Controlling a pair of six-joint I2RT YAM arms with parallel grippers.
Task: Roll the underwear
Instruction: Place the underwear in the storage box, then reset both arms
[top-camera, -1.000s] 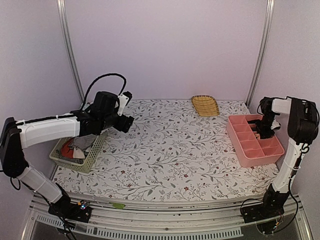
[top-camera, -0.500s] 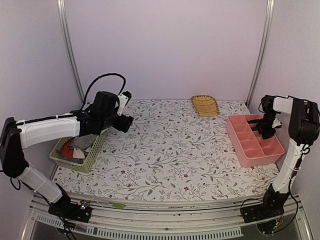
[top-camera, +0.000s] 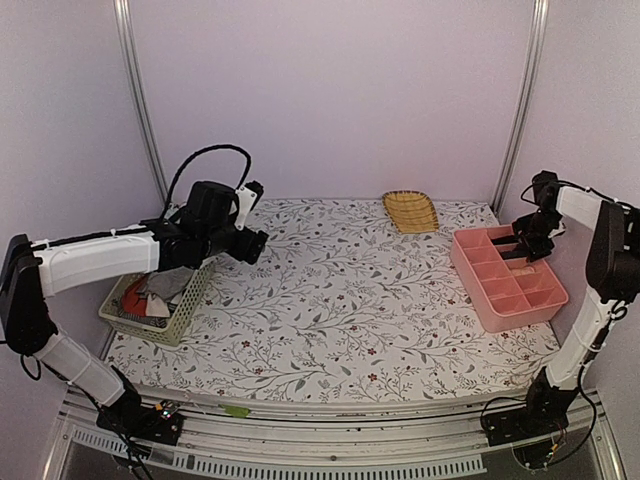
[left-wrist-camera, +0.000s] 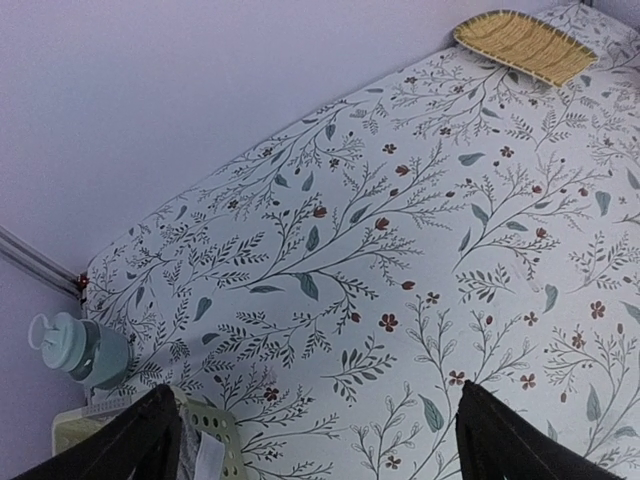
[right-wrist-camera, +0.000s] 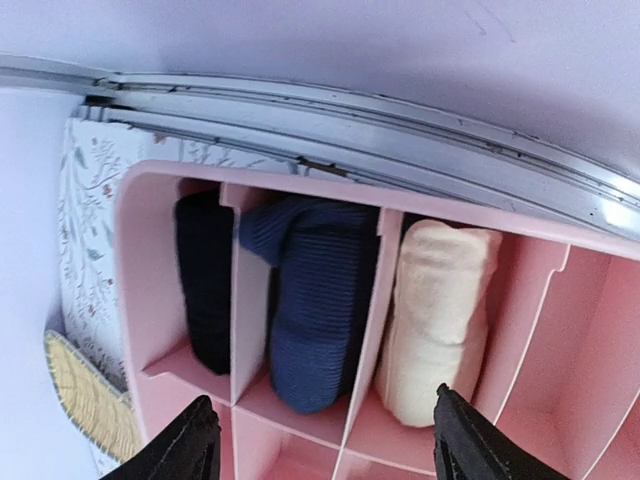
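Rolled underwear lies in the back compartments of the pink divided tray (right-wrist-camera: 150, 300): a black roll (right-wrist-camera: 205, 275), a navy roll (right-wrist-camera: 315, 300) and a cream roll (right-wrist-camera: 435, 315). My right gripper (right-wrist-camera: 325, 445) hangs open just above them, holding nothing; in the top view the right gripper (top-camera: 520, 248) is over the tray's far end (top-camera: 470, 275). More underwear, red and grey (top-camera: 145, 295), lies loose in the pale green basket (top-camera: 185, 305) on the left. My left gripper (top-camera: 255, 243) hovers wide open over the floral cloth beside that basket, its jaws empty (left-wrist-camera: 320, 445).
A woven wicker tray (top-camera: 410, 211) sits at the back of the table, also in the left wrist view (left-wrist-camera: 525, 45). A teal bottle (left-wrist-camera: 85, 350) stands by the basket corner (left-wrist-camera: 215, 440). Metal frame posts and walls close the back and sides.
The right gripper has opened and lifted up and back from the pink tray, leaving a roll in its compartment. The left arm has barely moved.
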